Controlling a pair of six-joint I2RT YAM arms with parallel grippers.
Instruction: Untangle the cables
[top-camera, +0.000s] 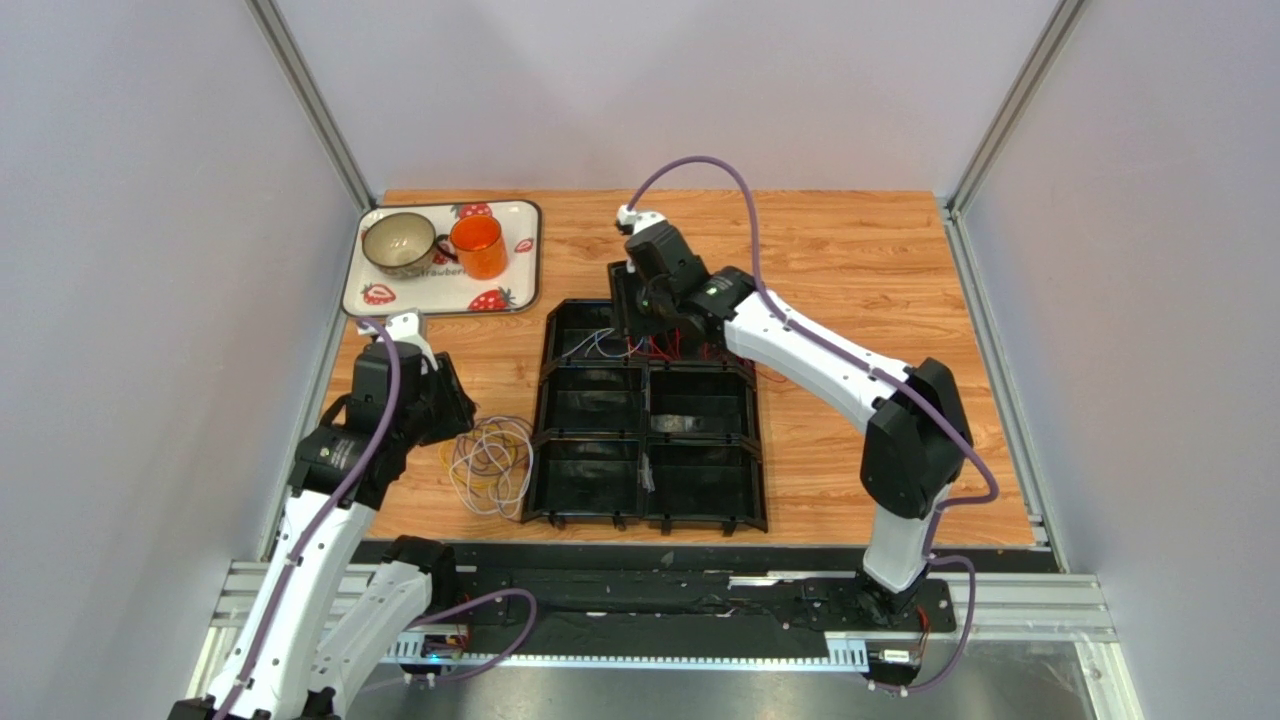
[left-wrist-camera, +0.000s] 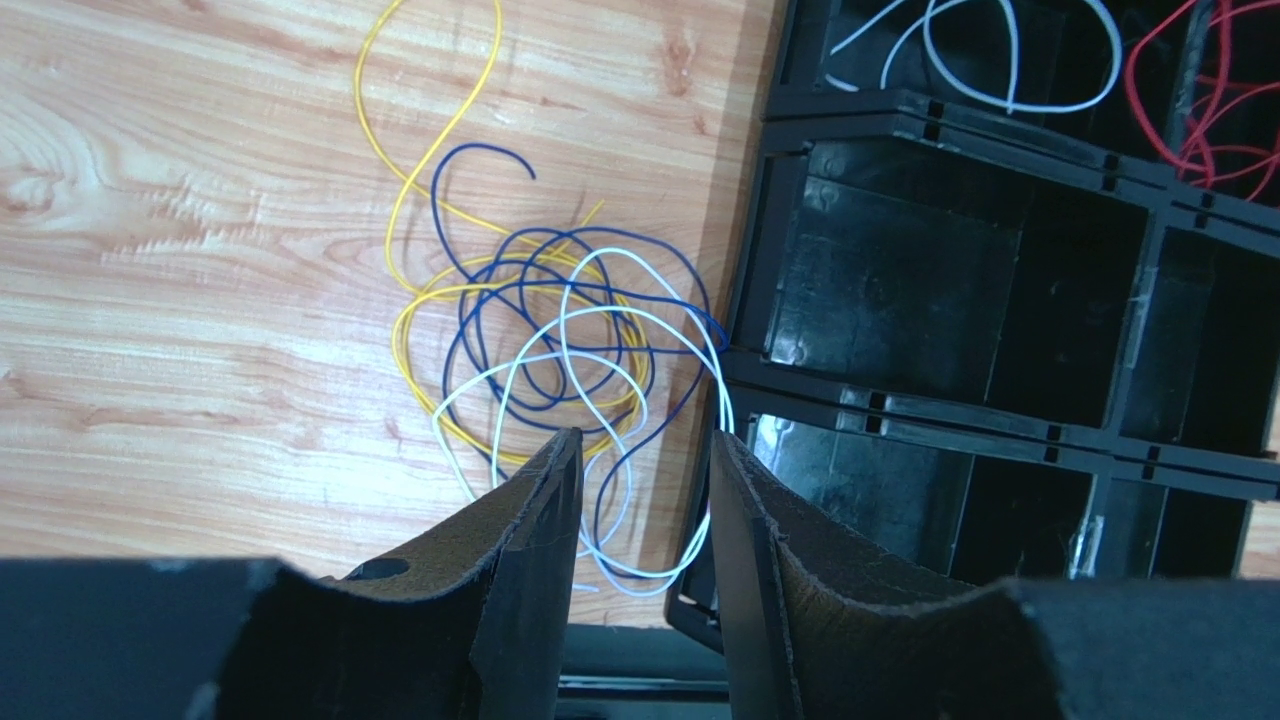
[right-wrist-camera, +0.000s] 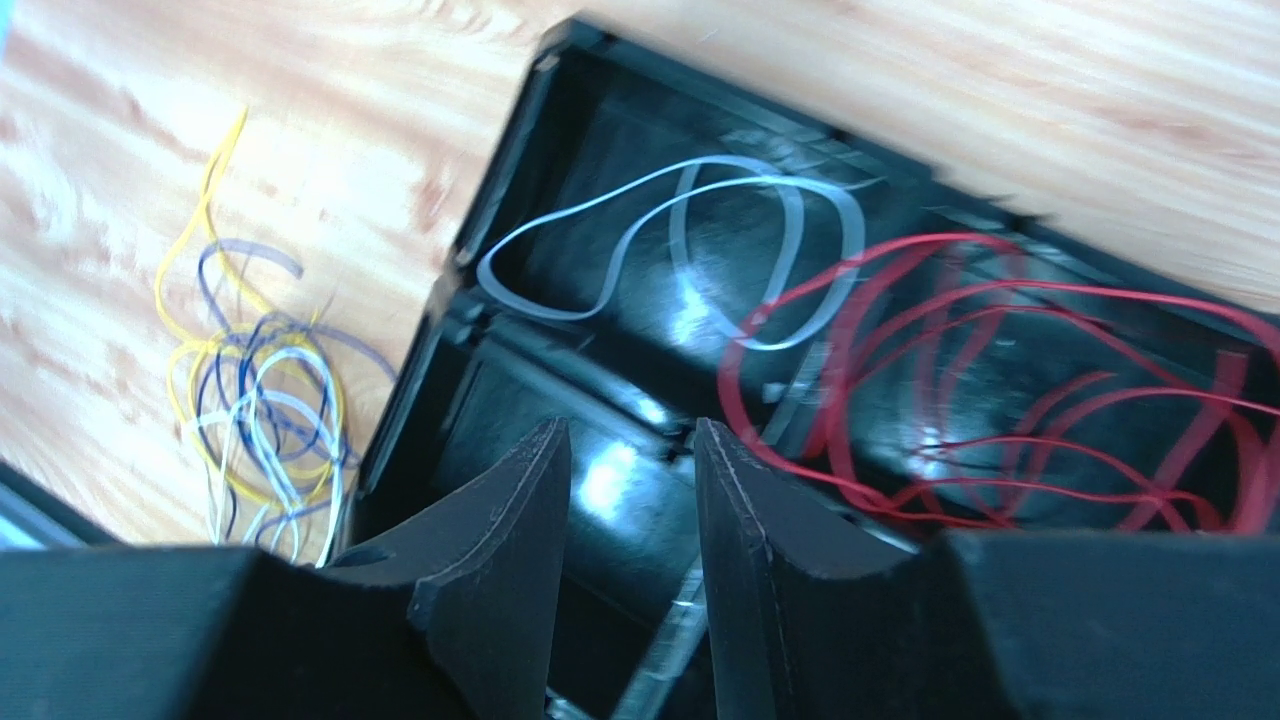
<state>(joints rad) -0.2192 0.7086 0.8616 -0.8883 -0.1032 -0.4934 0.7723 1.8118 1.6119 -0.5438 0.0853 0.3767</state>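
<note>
The left claw (left-wrist-camera: 643, 450) stands partly apart over the far-left edge of the tangle (left-wrist-camera: 556, 345), just left of the tray (top-camera: 646, 408). Nothing is clamped. White and blue strands show through the gap, and the tips are well clear of them. Its fingers (left-wrist-camera: 519, 578) are matte black wedges with rough, foam-like edges.

The right claw (right-wrist-camera: 631, 435) is also partly apart and holds nothing, hanging over the tray's far end.

The tangle is hair-fine yellow, blue and white wire in loose overlapping loops on the grained wooden table (left-wrist-camera: 181, 225), reaching the tray's left wall. The tray is glossy black plastic, split by thin walls into box-shaped compartments. A white cable (right-wrist-camera: 676, 240) curls in its far-left one and a red cable (right-wrist-camera: 1022, 390) coils in its far-right one.
</note>
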